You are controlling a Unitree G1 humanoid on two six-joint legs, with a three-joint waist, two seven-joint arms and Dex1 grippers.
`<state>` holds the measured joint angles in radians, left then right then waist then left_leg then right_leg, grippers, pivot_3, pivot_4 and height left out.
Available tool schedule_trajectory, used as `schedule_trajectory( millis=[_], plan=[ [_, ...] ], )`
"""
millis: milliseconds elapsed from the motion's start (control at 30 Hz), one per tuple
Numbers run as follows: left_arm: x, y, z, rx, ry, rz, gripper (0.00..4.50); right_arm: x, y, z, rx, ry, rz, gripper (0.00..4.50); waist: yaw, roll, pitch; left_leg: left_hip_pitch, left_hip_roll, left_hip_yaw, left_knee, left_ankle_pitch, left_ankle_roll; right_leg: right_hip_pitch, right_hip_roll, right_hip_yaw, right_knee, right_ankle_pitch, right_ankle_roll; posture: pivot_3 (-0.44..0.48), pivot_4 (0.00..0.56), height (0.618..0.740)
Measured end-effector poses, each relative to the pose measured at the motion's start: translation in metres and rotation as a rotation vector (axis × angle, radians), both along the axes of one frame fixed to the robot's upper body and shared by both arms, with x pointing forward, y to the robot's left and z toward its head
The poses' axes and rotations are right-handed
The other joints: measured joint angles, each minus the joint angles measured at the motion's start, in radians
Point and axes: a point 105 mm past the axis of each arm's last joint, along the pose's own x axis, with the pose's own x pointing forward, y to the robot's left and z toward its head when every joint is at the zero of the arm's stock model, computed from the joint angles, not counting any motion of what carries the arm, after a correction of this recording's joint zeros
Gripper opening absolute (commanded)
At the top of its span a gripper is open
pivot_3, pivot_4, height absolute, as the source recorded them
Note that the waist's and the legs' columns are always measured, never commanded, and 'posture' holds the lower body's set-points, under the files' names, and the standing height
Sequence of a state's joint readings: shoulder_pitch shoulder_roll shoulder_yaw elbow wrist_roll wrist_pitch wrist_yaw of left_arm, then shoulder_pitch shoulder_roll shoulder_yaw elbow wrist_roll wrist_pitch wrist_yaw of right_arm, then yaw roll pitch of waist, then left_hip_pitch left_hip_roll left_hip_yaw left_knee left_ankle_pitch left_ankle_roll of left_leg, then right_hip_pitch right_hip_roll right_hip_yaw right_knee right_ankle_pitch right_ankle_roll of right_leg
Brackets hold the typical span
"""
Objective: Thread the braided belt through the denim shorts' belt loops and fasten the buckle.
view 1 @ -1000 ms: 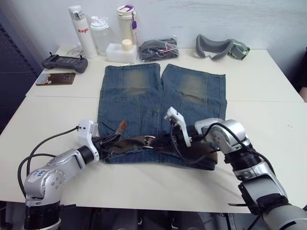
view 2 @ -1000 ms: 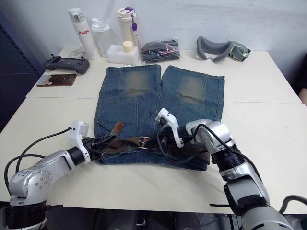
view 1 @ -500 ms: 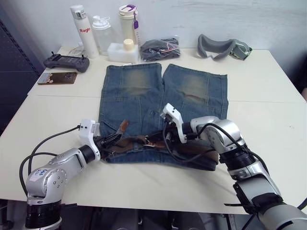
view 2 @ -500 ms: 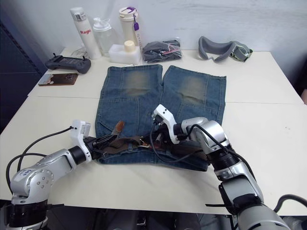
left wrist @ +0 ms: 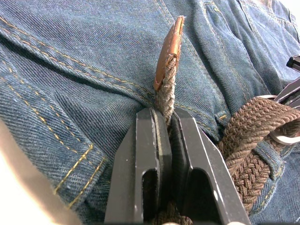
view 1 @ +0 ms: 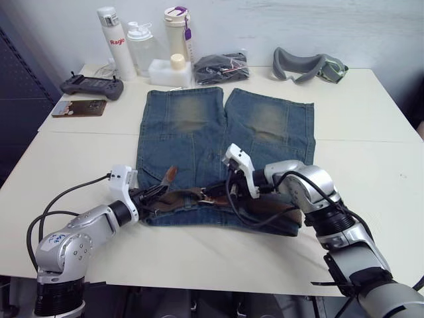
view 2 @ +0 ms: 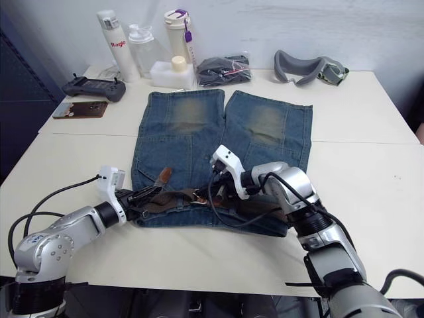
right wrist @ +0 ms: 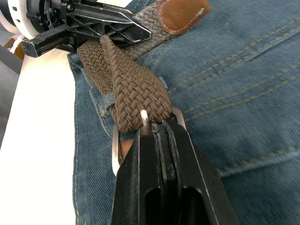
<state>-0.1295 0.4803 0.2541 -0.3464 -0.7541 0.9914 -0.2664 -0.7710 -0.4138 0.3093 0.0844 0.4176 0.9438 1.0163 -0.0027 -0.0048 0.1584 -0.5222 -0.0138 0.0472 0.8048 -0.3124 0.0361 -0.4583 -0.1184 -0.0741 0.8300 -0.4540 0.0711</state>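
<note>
Faded blue denim shorts (view 1: 218, 146) lie flat in the middle of the white desk (view 1: 371, 152), waistband toward its near edge. Along that waistband runs a dark-brown braided belt (view 1: 185, 197). The left gripper (left wrist: 165, 123) has its two black fingers pressed together on the belt's leather-tipped end, which stands up between them. The right gripper (right wrist: 157, 129) has its fingers closed at the silvery rectangular metal buckle (right wrist: 117, 145), where the woven strap passes through the frame. Whether the prong is seated cannot be told. The left gripper works near the waistband's left end, the right one near its centre.
</note>
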Motion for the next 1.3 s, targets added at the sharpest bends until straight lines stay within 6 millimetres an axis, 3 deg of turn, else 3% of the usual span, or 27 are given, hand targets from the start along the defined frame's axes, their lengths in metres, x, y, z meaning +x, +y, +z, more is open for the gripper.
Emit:
schedule_trajectory(
  millis=[167,367,800,933,1167,1300],
  plan=[
    [0.001,0.002,0.002,0.009,-0.003,-0.011,0.0,0.0,-0.006,0.0,-0.007,0.006,0.005,0.08,0.0,0.0,0.0,0.0,0.0,0.0,-0.001,-0.001,0.002,0.0,0.0,0.0,0.0,0.0,0.0,0.0,0.15,0.656],
    [0.002,0.001,0.002,0.018,-0.005,-0.02,0.0,-0.006,0.008,-0.002,0.013,0.013,0.042,0.08,0.0,0.001,0.0,0.0,0.0,0.0,-0.001,-0.001,0.002,0.0,0.0,0.0,-0.001,0.0,0.0,0.0,0.15,0.656],
    [0.002,0.002,0.002,0.023,-0.005,-0.023,0.0,-0.006,0.014,-0.005,-0.009,-0.012,0.044,0.08,-0.001,0.001,0.0,0.002,0.0,0.0,-0.002,-0.001,0.002,0.001,0.0,0.0,-0.002,0.0,-0.001,0.0,0.15,0.656],
    [0.002,0.003,0.001,0.024,0.002,-0.019,0.0,-0.006,0.017,-0.009,-0.041,-0.023,0.046,0.08,-0.002,0.002,0.001,0.016,0.0,-0.001,-0.011,-0.003,0.003,0.014,0.0,-0.001,-0.012,0.001,-0.002,0.0,0.15,0.656],
    [0.002,0.004,0.0,0.019,0.005,-0.014,0.0,-0.007,0.022,-0.013,-0.13,-0.086,0.069,0.08,-0.001,0.002,0.0,0.02,0.0,-0.001,-0.019,0.0,0.0,0.018,0.0,-0.003,-0.018,0.004,-0.003,0.0,0.15,0.656],
    [0.006,0.003,-0.002,-0.014,0.027,-0.007,0.0,-0.008,0.022,-0.019,-0.164,-0.087,0.064,0.08,-0.001,0.002,0.001,0.039,0.0,-0.004,-0.027,-0.004,-0.007,0.033,0.0,-0.007,-0.03,0.005,-0.003,0.0,0.15,0.656]
  ],
)
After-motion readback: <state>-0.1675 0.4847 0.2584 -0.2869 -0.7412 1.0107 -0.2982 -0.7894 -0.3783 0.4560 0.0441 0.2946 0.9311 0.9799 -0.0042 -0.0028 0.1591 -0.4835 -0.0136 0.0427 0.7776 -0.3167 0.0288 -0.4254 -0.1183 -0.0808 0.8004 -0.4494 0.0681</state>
